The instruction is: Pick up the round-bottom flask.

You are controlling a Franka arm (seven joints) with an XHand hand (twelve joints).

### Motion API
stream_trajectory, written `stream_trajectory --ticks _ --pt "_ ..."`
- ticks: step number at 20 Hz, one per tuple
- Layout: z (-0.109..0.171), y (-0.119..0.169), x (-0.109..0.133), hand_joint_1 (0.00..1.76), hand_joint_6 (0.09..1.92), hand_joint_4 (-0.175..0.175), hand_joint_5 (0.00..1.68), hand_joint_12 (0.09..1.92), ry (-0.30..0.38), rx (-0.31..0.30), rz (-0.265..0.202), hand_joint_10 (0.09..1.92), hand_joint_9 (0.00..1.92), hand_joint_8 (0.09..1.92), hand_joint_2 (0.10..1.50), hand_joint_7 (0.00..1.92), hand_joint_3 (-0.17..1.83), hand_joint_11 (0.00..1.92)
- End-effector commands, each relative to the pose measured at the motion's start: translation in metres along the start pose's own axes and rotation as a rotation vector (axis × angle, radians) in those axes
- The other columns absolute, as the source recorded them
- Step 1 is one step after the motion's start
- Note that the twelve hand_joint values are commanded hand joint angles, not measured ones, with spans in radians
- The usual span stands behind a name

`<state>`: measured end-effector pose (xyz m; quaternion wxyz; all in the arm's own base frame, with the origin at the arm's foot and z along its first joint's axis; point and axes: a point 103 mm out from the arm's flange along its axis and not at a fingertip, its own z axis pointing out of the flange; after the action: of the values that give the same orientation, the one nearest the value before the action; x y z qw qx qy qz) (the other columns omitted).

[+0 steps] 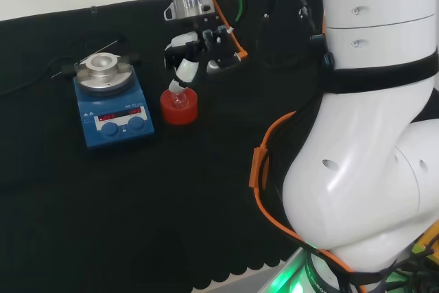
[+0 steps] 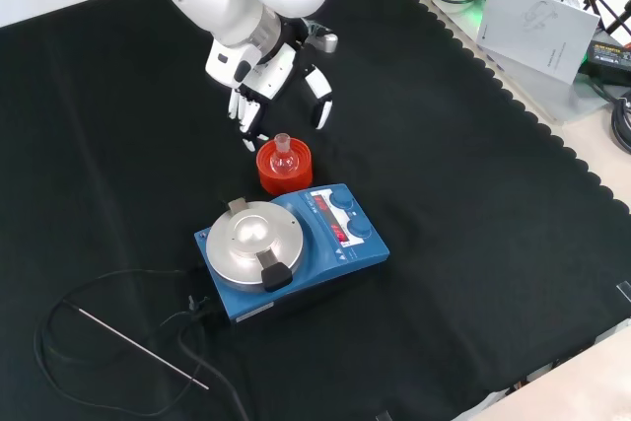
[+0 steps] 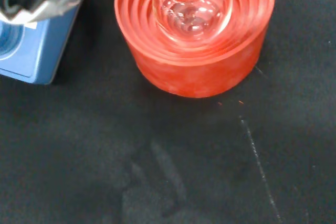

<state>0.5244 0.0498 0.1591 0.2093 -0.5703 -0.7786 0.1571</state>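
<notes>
White robot hand (image 2: 264, 74) open above flask (image 2: 284, 151)

In the head view my fingers (image 1: 184, 73) cover the neck of the round-bottom flask (image 1: 180, 99) — whether they touch it I cannot tell. The wrist view's edge cuts the flask's top and the red ribbed stand (image 3: 199, 72) — the blue stirrer plate (image 3: 26, 51) too.
</notes>
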Motion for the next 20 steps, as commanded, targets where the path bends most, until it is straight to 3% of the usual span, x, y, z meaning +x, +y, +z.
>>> stream_trajectory --ticks 1,5,20 --pt "-0.001 0.001 -0.02 0.78 0.88 -0.154 0.22 1.45 -0.023 0.004 0.006 0.98 0.59 1.0 0.39 0.49 0.88 0.43" --pt "0.001 0.003 -0.024 0.78 0.89 -0.154 0.22 1.45 -0.063 0.022 0.007 0.98 0.59 1.0 0.39 0.49 0.87 0.43" --pt "0.011 0.012 -0.023 0.86 0.93 -0.125 0.35 1.46 -0.091 0.042 0.005 0.98 0.58 0.99 0.38 0.44 0.87 0.41"
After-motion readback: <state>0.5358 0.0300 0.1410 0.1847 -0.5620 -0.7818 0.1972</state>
